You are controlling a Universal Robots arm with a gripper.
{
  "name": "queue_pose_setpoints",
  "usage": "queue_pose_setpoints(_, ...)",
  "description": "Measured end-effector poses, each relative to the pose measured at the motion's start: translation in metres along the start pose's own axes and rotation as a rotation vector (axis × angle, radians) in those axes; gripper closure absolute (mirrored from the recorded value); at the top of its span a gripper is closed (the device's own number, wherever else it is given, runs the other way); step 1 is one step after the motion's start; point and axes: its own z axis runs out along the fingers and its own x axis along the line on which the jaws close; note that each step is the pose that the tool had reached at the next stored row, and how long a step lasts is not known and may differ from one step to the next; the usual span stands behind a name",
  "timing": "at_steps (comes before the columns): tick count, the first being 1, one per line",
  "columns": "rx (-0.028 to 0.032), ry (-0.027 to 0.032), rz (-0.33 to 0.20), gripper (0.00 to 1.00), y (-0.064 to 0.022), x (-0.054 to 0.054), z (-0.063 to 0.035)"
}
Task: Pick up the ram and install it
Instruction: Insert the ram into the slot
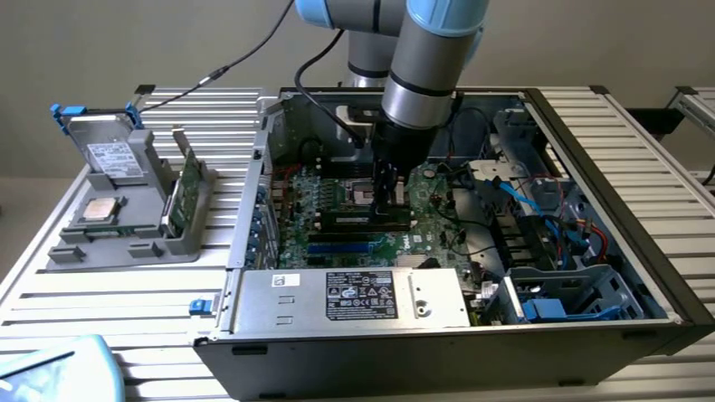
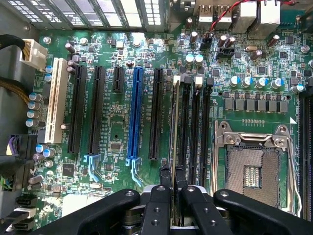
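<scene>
Ram (image 2: 175, 122) pinched in my pincer (image 2: 173, 177).
Thin stick seen edge-on, upright on its long edge, parallel to & just beside the black mem slots (image 2: 186, 132); seated or not, can't tell.

Plain beige wall (image 1: 112, 42), ribbed silver metal table (image 1: 112, 293), soft even indoor light

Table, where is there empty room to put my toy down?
There are bare slats on the table between the grey tray and the near edge, and beside the computer case on the exterior view's right. It is crowded inside, where the end effector grips the ram.
</scene>
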Motion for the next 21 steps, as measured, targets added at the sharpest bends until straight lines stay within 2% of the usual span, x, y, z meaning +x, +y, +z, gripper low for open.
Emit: queue_pose_setpoints(21, 0.0003, -0.0028, 0.000, 0.86, -0.0013, -0.0001, 0.0012)
